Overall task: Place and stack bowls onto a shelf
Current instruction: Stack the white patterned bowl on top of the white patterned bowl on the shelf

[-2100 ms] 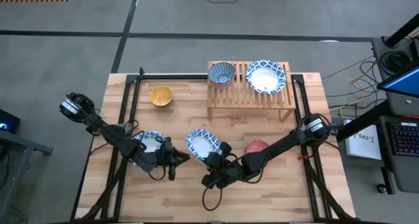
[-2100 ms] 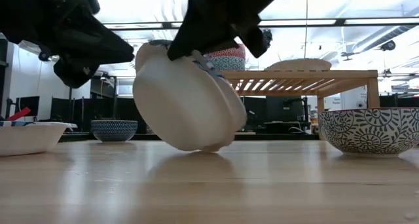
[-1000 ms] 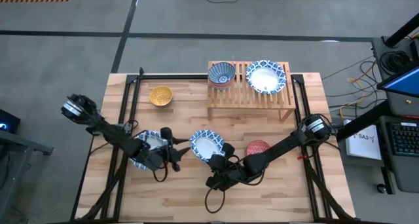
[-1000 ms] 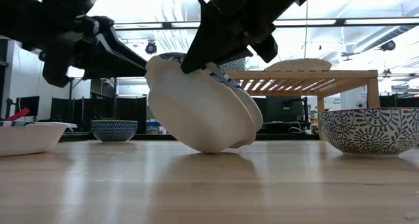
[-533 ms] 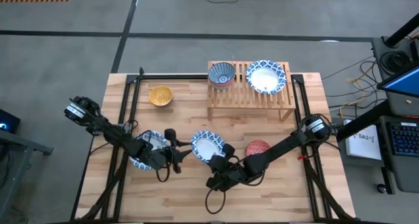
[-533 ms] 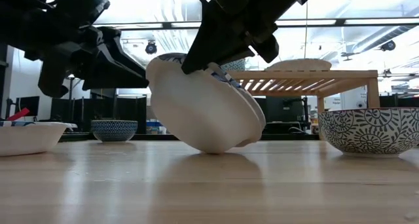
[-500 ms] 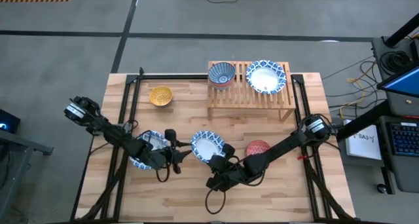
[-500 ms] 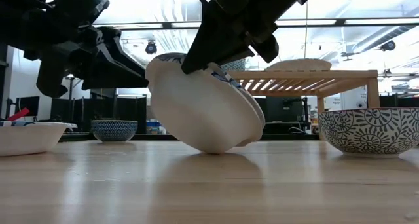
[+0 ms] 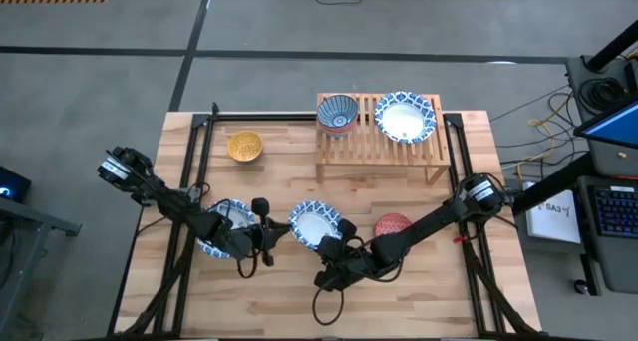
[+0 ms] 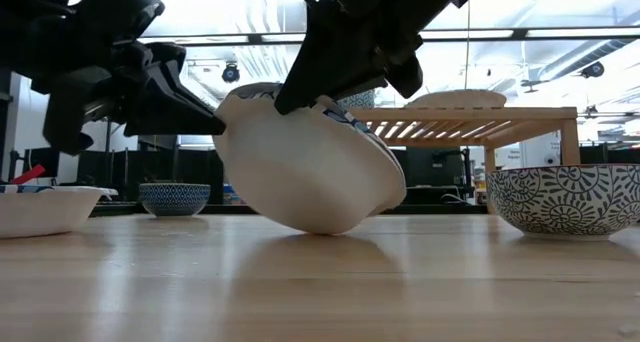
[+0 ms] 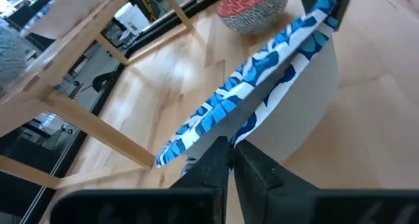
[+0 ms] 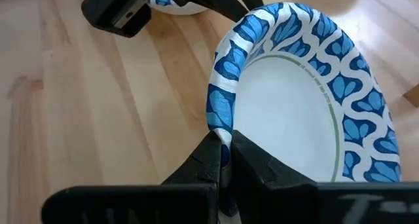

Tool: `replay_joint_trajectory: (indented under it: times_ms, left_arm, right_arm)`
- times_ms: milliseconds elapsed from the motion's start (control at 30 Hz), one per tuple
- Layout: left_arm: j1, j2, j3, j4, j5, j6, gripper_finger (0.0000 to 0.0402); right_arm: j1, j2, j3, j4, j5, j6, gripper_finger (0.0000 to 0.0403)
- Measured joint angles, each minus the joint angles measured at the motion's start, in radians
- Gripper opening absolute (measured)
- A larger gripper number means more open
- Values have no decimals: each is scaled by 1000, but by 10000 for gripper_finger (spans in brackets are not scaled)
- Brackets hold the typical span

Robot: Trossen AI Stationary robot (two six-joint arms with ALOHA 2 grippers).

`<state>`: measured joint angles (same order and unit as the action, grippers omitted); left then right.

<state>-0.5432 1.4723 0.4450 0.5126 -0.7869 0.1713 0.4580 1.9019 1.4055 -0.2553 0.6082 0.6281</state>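
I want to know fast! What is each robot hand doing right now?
Left gripper: fingers shut on the rim of the tilted large plate.
Right gripper: fingers shut on the same plate's rim.

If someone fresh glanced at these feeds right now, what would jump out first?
The big blue-and-white plate at the table's front middle, tipped up on its base in the low view, with the right gripper pinching its rim and the left gripper at its opposite edge. Behind it, the wooden shelf carries a patterned bowl and a large white-centred plate.

Two slim black jointed arms, dark tapered pincer fingers.
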Motion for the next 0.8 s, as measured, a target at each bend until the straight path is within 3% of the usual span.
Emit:
replay_joint_trajectory:
  times_ms: [133,367,533,667,800]
  left_arm:
    - [-12,0,0,-17,31,-11,1]
    - [-50,-1,3,-46,45,-80,0]
    - [-70,-4,76,-94,14,-46,0]
    - [-60,-40,183,-339,-12,-59,0]
    - [-21,-81,292,-649,71,-239,0]
  right_arm:
    - [0,-8,5,-1,-38,7,40]
    - [-6,-30,21,-18,-59,8,129]
    - [-28,-48,24,-22,-106,12,168]
    - [-46,-99,24,-31,-189,27,187]
    - [-46,-176,24,-84,-181,26,200]
